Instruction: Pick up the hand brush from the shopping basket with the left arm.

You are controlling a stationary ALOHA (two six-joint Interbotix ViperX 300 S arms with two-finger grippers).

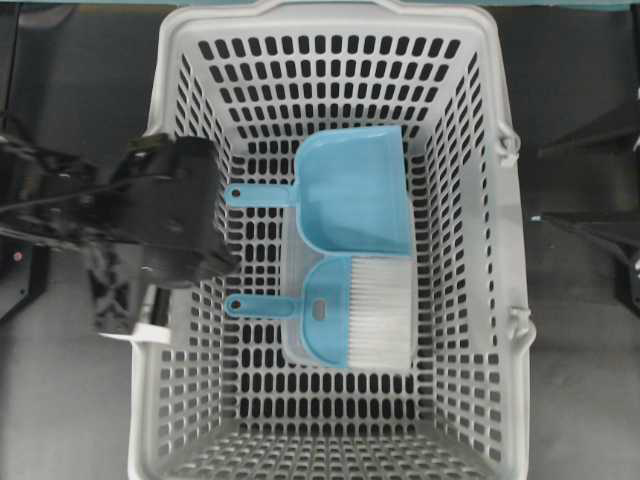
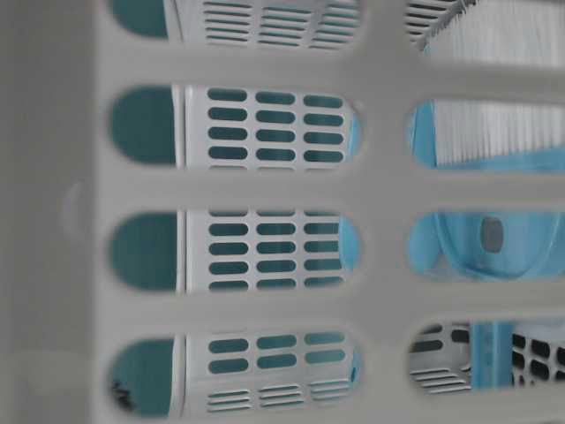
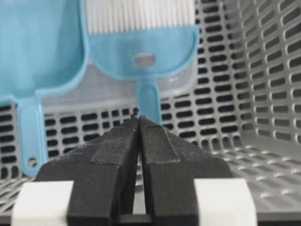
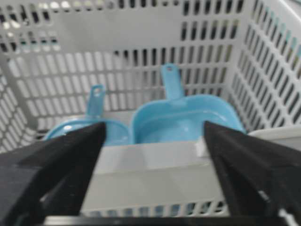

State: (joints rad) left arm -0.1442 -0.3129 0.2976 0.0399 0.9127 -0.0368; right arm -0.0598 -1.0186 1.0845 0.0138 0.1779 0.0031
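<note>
Fingertips of our left gripper (image 3: 139, 120) press together, empty, lined up on the hand brush (image 1: 345, 322) handle inside the shopping basket (image 1: 480, 150), likely pre-grasp aiming.

overhead looks straight down; table-level peers close through the shopping basket (image 1: 330, 60) wall; wrists face inside.

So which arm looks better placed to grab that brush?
The left. Its gripper hangs inside the basket, shut, pointing at the brush handle. The right gripper sits open outside the basket wall.
</note>
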